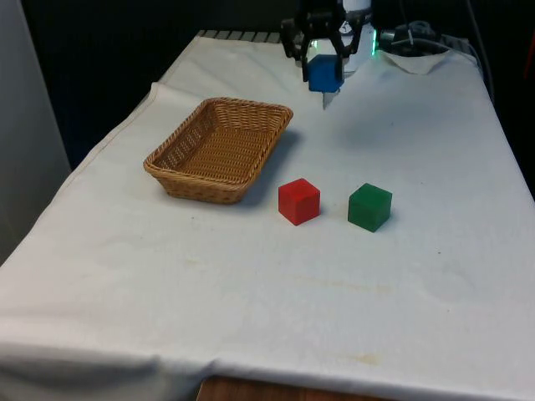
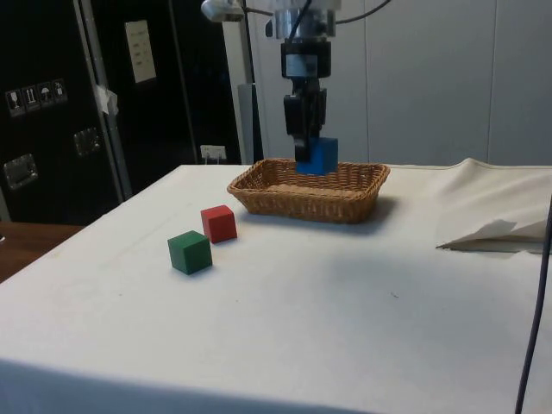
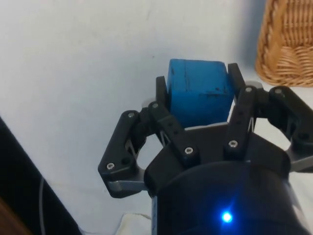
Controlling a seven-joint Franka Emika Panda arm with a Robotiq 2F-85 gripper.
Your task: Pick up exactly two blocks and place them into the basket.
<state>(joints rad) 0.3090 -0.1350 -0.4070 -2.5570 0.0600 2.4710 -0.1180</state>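
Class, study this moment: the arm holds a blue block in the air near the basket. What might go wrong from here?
1. The tool holds the blue block raised over the cloth, beside the basket and not yet above it; released now, it would likely land outside.
2. The red block and green block sit close together, so grasping one may nudge the other.
3. Only two blocks belong in the basket; adding a third would fail.
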